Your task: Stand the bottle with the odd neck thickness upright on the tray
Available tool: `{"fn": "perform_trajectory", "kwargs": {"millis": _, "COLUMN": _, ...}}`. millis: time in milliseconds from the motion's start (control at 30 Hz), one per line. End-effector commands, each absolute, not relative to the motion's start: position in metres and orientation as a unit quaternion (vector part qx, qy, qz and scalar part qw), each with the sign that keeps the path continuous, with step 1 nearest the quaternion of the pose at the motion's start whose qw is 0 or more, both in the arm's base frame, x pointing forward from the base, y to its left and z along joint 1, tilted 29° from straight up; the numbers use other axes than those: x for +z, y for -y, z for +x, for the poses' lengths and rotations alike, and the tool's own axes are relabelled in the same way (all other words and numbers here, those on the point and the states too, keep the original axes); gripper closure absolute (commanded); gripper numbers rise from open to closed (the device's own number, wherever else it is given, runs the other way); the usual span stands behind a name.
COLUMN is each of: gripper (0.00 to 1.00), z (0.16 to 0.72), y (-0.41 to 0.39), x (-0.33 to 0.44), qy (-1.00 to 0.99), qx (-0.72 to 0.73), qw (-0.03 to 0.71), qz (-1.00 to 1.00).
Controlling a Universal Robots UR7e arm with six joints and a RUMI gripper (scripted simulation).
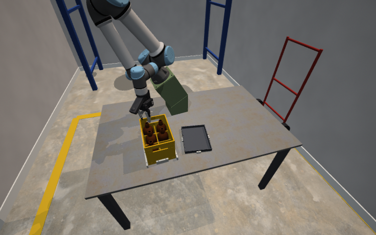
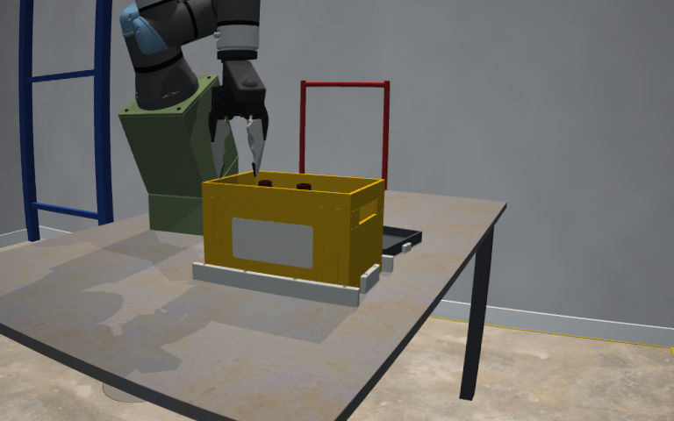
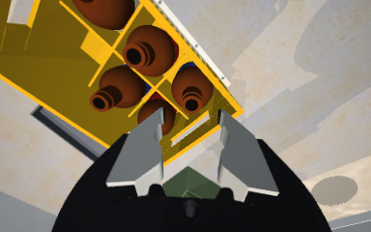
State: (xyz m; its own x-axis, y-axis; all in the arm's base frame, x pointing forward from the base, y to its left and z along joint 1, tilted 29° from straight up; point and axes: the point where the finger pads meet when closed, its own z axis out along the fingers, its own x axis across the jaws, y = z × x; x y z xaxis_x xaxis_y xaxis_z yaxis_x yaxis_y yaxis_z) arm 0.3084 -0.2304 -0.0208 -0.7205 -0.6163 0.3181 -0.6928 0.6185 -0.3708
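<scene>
From here I can see the gripper [image 1: 145, 119] [image 2: 238, 174] [image 3: 191, 109] pointing down over the end of the crate [image 1: 161, 153] [image 2: 278, 198] [image 3: 48, 60] nearest the arm's base, its fingers partly apart with nothing held between them. All five brown bottles stand in the crate's compartments; which neck is the odd one, I can't tell. The tray [image 1: 196, 152] [image 2: 414, 238] [image 3: 68, 133] lies flat beside the crate, a gap between them, and carries no bottle. Both sit level on the table [image 1: 235, 122] [image 2: 238, 362], with white blocks around the crate's foot.
</scene>
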Motion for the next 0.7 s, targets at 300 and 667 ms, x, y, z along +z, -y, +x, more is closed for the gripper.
{"fn": "perform_trajectory", "kwargs": {"millis": 300, "gripper": 0.62, "z": 0.309, "y": 0.233, "x": -0.026, "qy": 0.896, "qx": 0.24, "qw": 0.08, "qz": 0.365}}
{"fn": "perform_trajectory", "kwargs": {"millis": 667, "gripper": 0.62, "z": 0.309, "y": 0.238, "x": -0.034, "qy": 0.896, "qx": 0.24, "qw": 0.08, "qz": 0.365}}
